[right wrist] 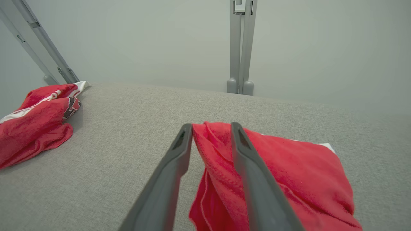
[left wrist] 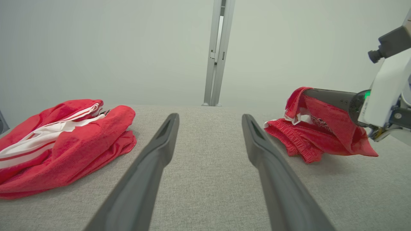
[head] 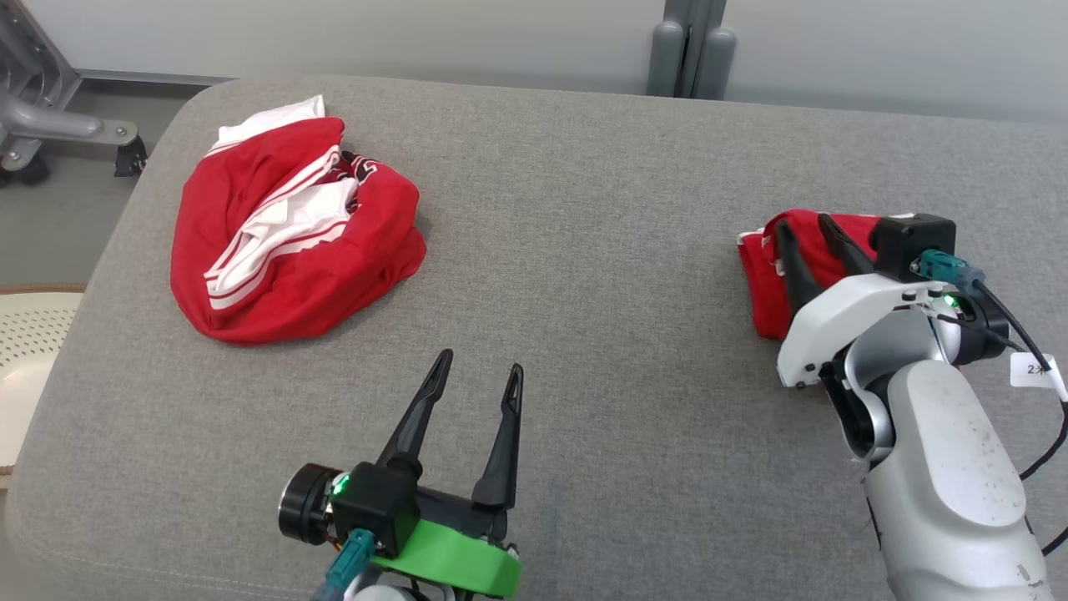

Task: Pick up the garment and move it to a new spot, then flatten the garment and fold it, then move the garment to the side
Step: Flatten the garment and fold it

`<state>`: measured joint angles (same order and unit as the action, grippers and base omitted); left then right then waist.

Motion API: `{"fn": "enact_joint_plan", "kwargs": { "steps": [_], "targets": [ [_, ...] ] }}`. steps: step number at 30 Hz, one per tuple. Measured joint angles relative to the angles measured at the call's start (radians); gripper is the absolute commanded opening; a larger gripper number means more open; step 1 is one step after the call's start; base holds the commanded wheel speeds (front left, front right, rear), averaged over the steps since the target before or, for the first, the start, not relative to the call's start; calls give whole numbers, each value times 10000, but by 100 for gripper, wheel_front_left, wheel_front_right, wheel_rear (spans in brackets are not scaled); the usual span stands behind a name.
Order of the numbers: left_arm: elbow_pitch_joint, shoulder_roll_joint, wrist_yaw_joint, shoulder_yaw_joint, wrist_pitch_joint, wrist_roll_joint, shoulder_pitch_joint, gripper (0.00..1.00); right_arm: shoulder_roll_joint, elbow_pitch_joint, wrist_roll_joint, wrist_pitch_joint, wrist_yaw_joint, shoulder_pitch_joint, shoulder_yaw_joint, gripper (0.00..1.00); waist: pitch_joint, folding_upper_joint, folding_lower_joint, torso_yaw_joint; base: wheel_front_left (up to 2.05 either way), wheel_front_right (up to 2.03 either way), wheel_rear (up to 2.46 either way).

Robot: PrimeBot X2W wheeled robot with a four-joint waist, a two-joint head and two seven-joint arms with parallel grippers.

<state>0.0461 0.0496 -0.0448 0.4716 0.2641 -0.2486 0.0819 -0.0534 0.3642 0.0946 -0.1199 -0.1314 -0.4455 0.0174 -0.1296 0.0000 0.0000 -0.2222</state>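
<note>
We are hovering our left pincer wide apart over the bench — our right pincer is moving, parted, a fold of the red garment lying between its fingers.

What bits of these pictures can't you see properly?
- Head view: part of the small red garment, behind the right hand.
- Head view: black print on the big red garment, lost in folds.
- Head view: writing on the white tag, too small.
- Right wrist view: whether that hand grips; cloth fills its gap.
</note>
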Motion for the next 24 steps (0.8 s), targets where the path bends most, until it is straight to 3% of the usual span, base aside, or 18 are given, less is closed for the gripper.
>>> {"fn": "enact_joint_plan", "kwargs": {
  "steps": [10, 18, 19, 20, 24],
  "targets": [
    [-50, 0, -10, -226, 0, -12, -151, 100, 50, -1601, 2031, 460, 2, 1106, -1526, 100, 29, 0, 0, 178, 0, 0, 0],
    [-142, -2, 12, -483, 0, 33, -266, 100, -29, -2514, 2389, 1057, 4, 2830, -1106, 97, 13, 0, 0, 467, 0, 0, 0],
    [-150, -2, 15, -514, 0, 35, -291, 100, -86, -2575, 2454, 1091, 4, 2926, -965, 29, 10, 0, 0, 483, 0, 0, 0],
    [-157, -2, 19, -546, 0, 38, -313, 100, -188, -2623, 2522, 1116, 8, 2985, -790, 0, 4, 0, 0, 499, 0, 0, 0],
    [-173, 0, 48, -537, 0, 44, -315, 100, -675, -2368, 2548, 1045, 8, 2734, -485, 0, -63, 0, 0, 523, 0, 0, 0]
  ]
}}
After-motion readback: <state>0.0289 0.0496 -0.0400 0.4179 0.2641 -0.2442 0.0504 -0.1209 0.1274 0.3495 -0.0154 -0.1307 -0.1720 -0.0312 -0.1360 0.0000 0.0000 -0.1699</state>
